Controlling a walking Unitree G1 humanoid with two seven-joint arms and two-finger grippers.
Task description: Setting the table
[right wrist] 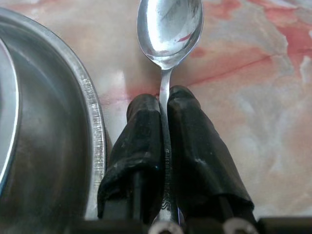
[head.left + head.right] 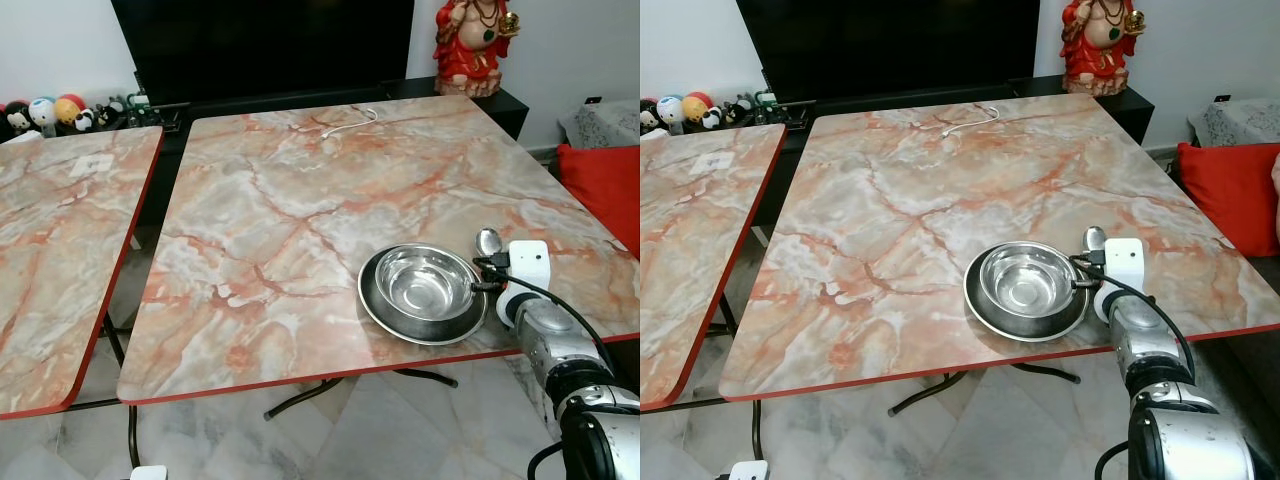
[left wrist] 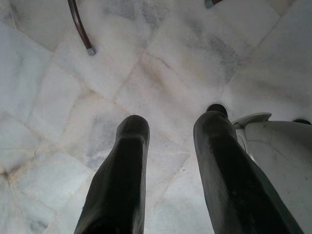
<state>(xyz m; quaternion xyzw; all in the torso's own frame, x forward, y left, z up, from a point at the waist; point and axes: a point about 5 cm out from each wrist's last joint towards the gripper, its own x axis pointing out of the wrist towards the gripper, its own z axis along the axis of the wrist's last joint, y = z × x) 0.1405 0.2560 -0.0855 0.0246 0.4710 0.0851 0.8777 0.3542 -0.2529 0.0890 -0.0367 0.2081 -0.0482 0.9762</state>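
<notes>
A steel bowl (image 2: 423, 281) sits inside a steel plate (image 2: 385, 310) near the front right edge of the marble table (image 2: 300, 200). Just right of the plate, my right gripper (image 1: 163, 105) is shut on the handle of a steel spoon (image 1: 169, 27), whose bowl (image 2: 488, 241) points away from me, low over the tabletop. The plate's rim (image 1: 92, 122) lies close beside the fingers. My left gripper (image 3: 168, 131) hangs open over the marble floor with nothing between its fingers.
A second marble table (image 2: 50, 240) stands to the left with a gap between. A white cable (image 2: 350, 122) lies at the far edge. Behind are a black TV unit (image 2: 260, 50), a red statue (image 2: 470, 45) and small toys (image 2: 50, 112). A red cushion (image 2: 605, 185) is at right.
</notes>
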